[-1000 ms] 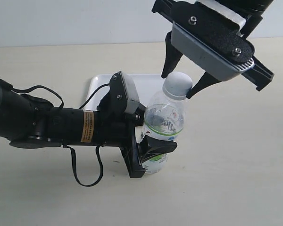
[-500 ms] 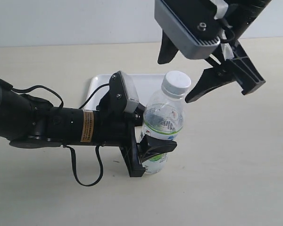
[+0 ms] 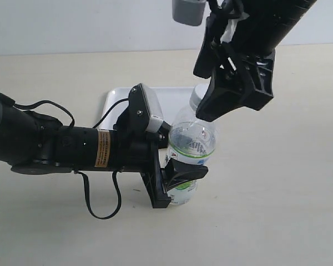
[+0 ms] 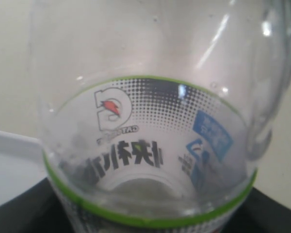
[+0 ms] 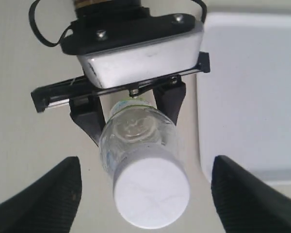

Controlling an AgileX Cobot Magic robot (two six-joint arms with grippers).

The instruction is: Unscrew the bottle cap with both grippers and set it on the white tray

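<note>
While left gripper [image 3: 183,173] clamps bottle [image 3: 193,138], cap [image 5: 151,191] on

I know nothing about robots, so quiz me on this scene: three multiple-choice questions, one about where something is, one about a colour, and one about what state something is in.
1. State: how is the right hand set over the bottle cap?
A. Shut on it
B. Open, fingers apart on either side of it
C. Shut beside it

2. Place: where is the bottle cap?
A. On the neck of the bottle
B. Lying beside the bottle
C. Under the bottle

3. Colour: what colour is the line edging the bottle's label?
A. Red
B. Yellow
C. Green

Answers:
1 B: the right wrist view shows both black fingers standing well clear of the cap.
2 A: the same view shows the cap seated on top of the bottle.
3 C: the left wrist view shows a green band along the label's edges.
</note>
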